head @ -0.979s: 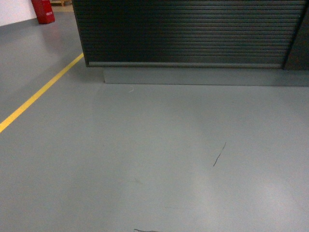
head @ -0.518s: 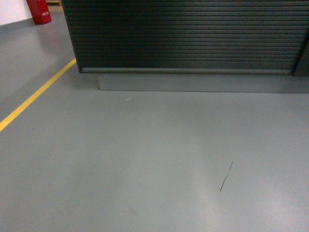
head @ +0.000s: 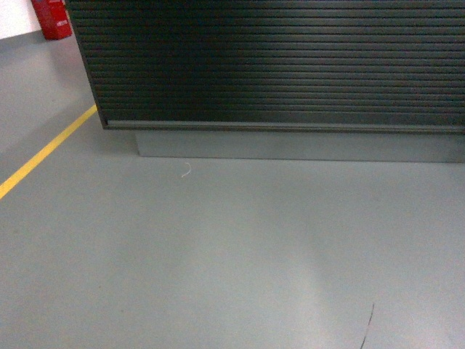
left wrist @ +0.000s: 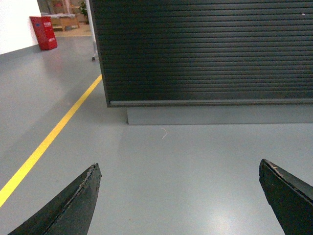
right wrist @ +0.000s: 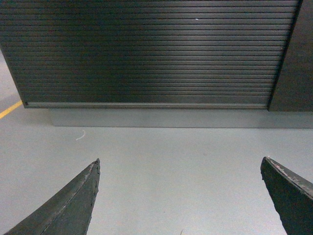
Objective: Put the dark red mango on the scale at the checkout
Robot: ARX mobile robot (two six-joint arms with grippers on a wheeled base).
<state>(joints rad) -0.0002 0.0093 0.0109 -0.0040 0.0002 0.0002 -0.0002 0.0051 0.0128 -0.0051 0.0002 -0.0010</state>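
Note:
The checkout (head: 276, 65) fills the top of the head view: a black counter with a horizontally slatted front over a grey plinth. Its slatted front also shows in the left wrist view (left wrist: 205, 49) and the right wrist view (right wrist: 146, 54). Its top is out of view. The dark red mango and the scale are out of view. My left gripper (left wrist: 178, 169) is open above bare floor, nothing between its fingers. My right gripper (right wrist: 180, 166) is likewise open and empty. Neither gripper appears in the head view.
Grey floor (head: 232, 254) lies between me and the counter. A yellow floor line (head: 43, 153) runs diagonally at the left. A red object (head: 51, 18) stands at the far left. A small white scrap (head: 187, 171) lies near the plinth (head: 290, 144).
The counter has grown larger and shifted down and left in the head view; the dark floor scratch slid toward the bottom right. I have come closer to the counter.

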